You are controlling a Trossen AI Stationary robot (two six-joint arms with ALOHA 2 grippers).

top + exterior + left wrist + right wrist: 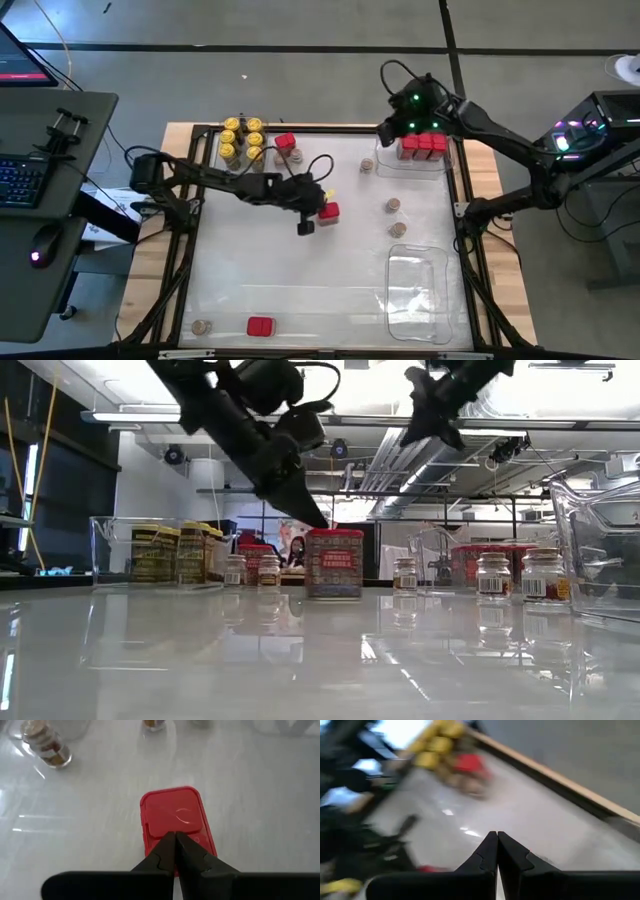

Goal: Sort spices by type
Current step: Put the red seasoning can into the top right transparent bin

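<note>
Glossy white desk (300, 290) fills the foreground of the low view and spreads wide under both arms. On it, largest first, an empty clear plastic tray (418, 285) sits toward the near right, a second clear tray (425, 160) at the far right holds a row of red square-topped boxes (422, 146), and a third tray (226, 150) at the far left holds the yellow-lidded round jars (242, 138).

Left arm reaches in over the middle of the desk. Its tool (175, 841) is clenched, the two dark fingertips pressed together with no gap, gripping nothing; it hangs just above one red square-topped box (175, 820) that stands upright on the desk near the centre, seen also in the low view (333, 563). Whether the tips touch the lid I cannot tell.

Right tool (497, 841) is likewise clenched and empty, held high over the far right tray.

Small tan-lidded round jars (393, 206) stand scattered right of centre; another red box (260, 326) and a tan-lidded jar (201, 327) sit apart at the near left edge.
</note>
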